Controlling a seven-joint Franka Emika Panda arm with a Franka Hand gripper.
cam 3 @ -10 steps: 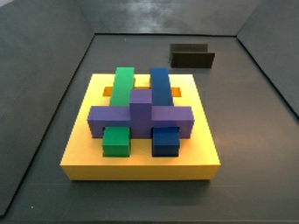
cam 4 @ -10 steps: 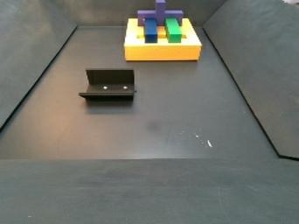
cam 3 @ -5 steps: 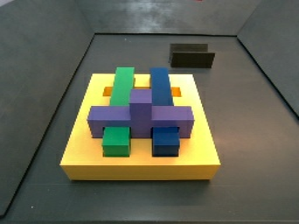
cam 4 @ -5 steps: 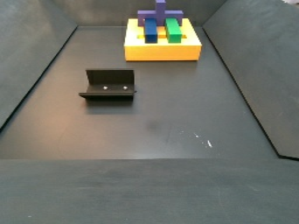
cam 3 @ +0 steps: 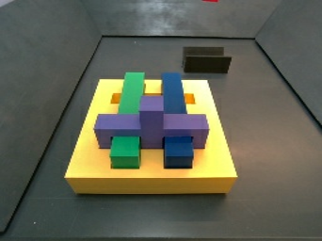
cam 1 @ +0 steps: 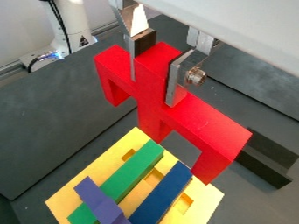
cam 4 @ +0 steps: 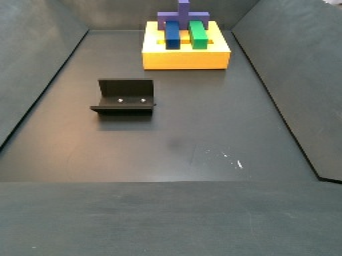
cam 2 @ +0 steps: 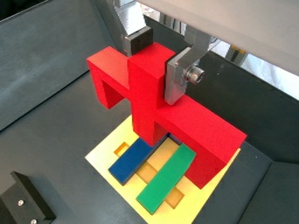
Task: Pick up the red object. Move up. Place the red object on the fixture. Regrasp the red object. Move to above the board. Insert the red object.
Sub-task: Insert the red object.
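My gripper (cam 1: pixel 156 63) is clamped on the red object (cam 1: pixel 176 114), holding it in the air above the board (cam 2: pixel 114 155). The fixture (cam 4: pixel 124 97) sits well apart, bare.

The end effector (cam 1: pixel 158 63) shows only in both wrist views (cam 2: pixel 159 59): two flat silver plate fingers (cam 1: pixel 177 79) with dark pads on their inner faces. One plate carries a round metal screw head on its outer side. Above them sits a pale grey-white housing.
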